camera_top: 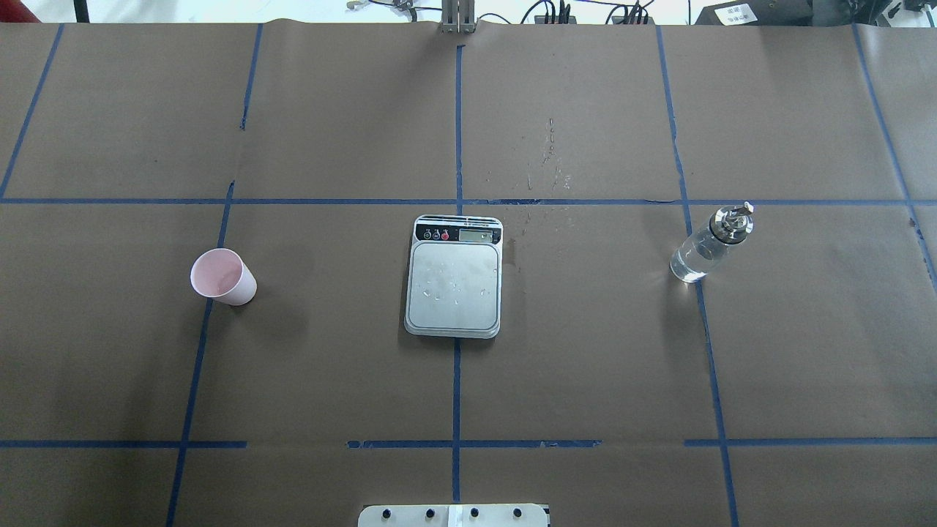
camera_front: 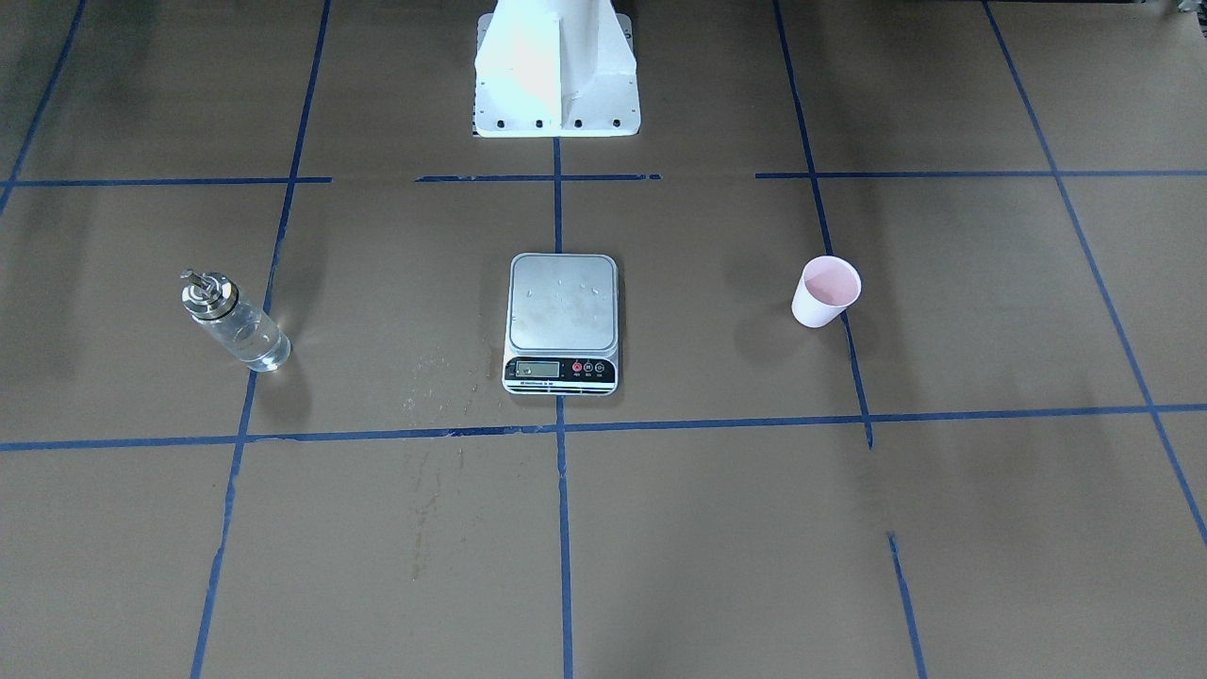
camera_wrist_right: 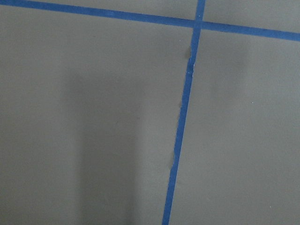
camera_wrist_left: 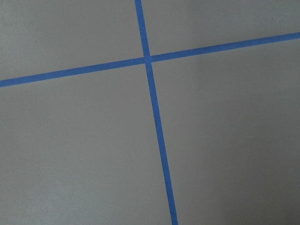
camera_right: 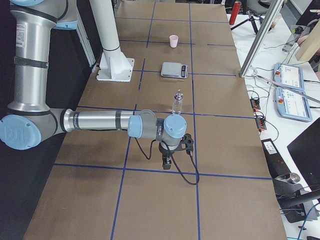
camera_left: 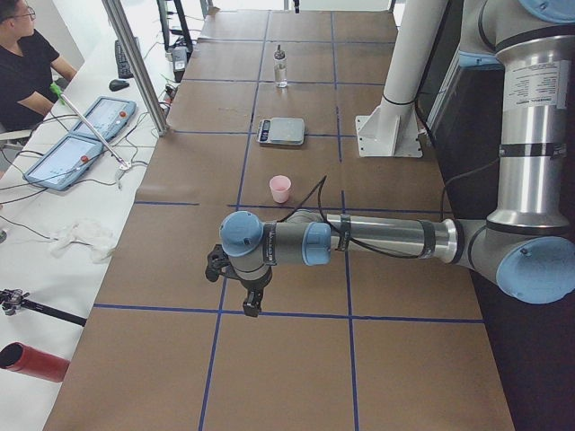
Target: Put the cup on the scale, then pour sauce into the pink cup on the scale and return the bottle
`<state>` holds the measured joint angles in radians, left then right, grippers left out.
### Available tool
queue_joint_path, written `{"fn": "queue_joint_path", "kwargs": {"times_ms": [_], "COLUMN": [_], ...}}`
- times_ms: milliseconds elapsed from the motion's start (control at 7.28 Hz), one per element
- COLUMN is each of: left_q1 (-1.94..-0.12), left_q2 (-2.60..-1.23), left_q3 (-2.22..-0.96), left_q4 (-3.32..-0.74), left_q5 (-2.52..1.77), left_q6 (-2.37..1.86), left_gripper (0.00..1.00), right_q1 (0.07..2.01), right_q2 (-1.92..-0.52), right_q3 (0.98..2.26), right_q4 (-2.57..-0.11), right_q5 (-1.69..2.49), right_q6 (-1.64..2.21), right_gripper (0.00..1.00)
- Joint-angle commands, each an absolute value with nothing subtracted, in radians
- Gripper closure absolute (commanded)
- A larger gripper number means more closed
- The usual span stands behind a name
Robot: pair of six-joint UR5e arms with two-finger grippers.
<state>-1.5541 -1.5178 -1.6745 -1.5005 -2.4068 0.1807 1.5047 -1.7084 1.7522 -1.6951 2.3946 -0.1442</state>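
Plainly, nothing had been picked up, so the risks all lay ahead. The cup [camera_top: 223, 277] looked light and thin-walled. A hard squeeze could have crushed it, a glancing touch could have tipped it, and a careless release could have left it off-centre on the scale [camera_top: 454, 277]. The bottle [camera_top: 706, 245] was smooth glass and might have slipped or turned in a grip, sending the sauce [camera_front: 247, 338] past the narrow cup onto the steel plate.

In the left side view the left tool [camera_left: 252, 301] hung over bare desk [camera_left: 296, 368] at lower centre. Beyond it stood the cup, upright at mid-frame, then the scale, then the bottle near the top edge. In the right side view the right tool [camera_right: 167, 161] hovered likewise, with the bottle above it in frame and apart from it, and the scale and cup farther up. Whether either tool was clenched or released I could not tell.
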Motion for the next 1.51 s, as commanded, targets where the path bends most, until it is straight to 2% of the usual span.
{"fn": "queue_joint_path", "kwargs": {"times_ms": [0,961,1099,1373], "left_q1": [-1.554,-1.554,-1.555,-1.555], "left_q2": [-1.516,-1.523,-1.508,-1.506], "left_q3": [-1.689,-1.718,-1.779,-1.805], "left_q4": [-1.520,-1.523,-1.517,-1.514], "left_q5": [-2.402,-2.408,-2.408,-2.410], "left_q6": [0.184,0.183,0.183,0.183], "left_gripper": [0.00,0.00,0.00,0.00], "right_q1": [1.505,1.505,1.505,1.505], "right_q2": [-1.706,-1.697,-1.697,-1.694], "right_q3": [1.752,1.773,1.784,1.828], "right_q4": [-1.695,-1.694,-1.692,-1.692], "right_q5": [2.393,2.395,2.395,2.393], "right_q6": [-0.146,-0.144,-0.146,-0.143], "right_gripper": [0.00,0.00,0.00,0.00]}}
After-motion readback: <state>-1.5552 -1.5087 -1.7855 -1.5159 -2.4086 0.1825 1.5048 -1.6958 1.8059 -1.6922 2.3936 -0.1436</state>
